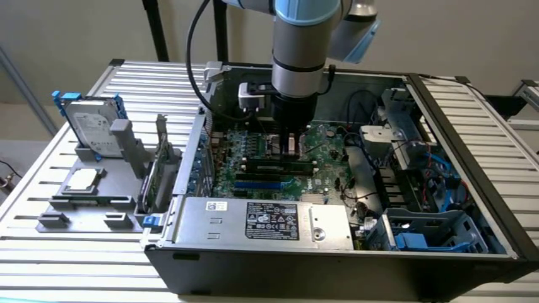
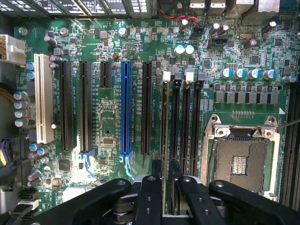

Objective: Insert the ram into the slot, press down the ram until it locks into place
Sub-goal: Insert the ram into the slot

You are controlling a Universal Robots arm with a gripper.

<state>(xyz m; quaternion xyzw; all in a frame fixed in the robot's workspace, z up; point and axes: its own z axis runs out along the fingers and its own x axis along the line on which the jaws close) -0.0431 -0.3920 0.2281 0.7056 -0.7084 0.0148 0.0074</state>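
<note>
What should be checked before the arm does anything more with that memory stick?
1. Ram gripped by the tool: no, its thin edge sits between the part-open fingers.
2. Ram in line with the slot: ok, both run along one line in the wrist view.
3. Slot free: no, the ram already stands in it.
4. End clip swung open: cannot tell.
5. Ram's depth in the slot: cannot tell.
6. Red wire away from the slot: ok.
</note>
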